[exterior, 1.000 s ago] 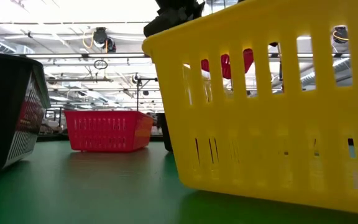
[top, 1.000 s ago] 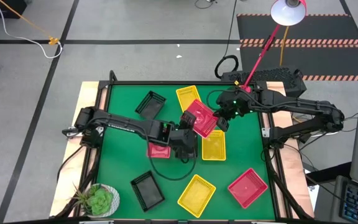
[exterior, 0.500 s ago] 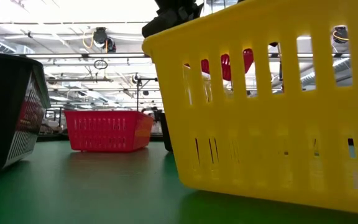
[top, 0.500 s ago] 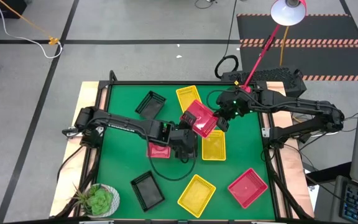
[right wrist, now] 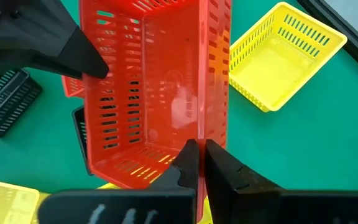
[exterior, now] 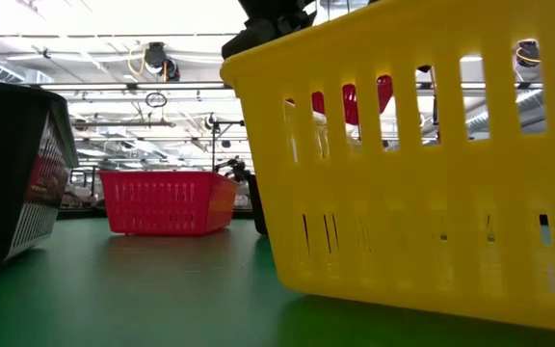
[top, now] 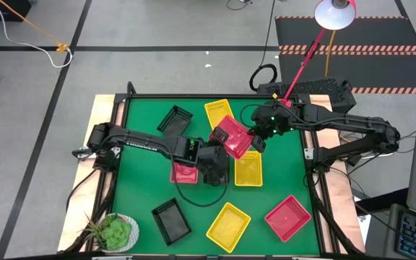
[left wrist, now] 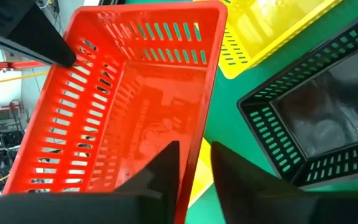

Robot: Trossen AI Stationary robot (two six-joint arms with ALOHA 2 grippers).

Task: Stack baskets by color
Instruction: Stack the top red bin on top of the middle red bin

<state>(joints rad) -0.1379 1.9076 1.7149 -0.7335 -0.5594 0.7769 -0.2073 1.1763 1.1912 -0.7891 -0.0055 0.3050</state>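
- Green bench [top: 139, 144] has baskets scattered all over, red, black and yellow.
- Right gripper [right wrist: 196, 163] is pinching the wall of a tilted red basket [top: 233, 137], held up mid-bench.
- Left gripper [left wrist: 194, 163] straddles the opposite wall, fingers a bit apart.

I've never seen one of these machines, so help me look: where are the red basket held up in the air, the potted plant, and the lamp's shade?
Lifted red basket [top: 233, 136]: high view, its floor.
Potted plant [top: 114, 232]: high view, its leaves.
Lamp shade [top: 336, 14]: high view, its top.
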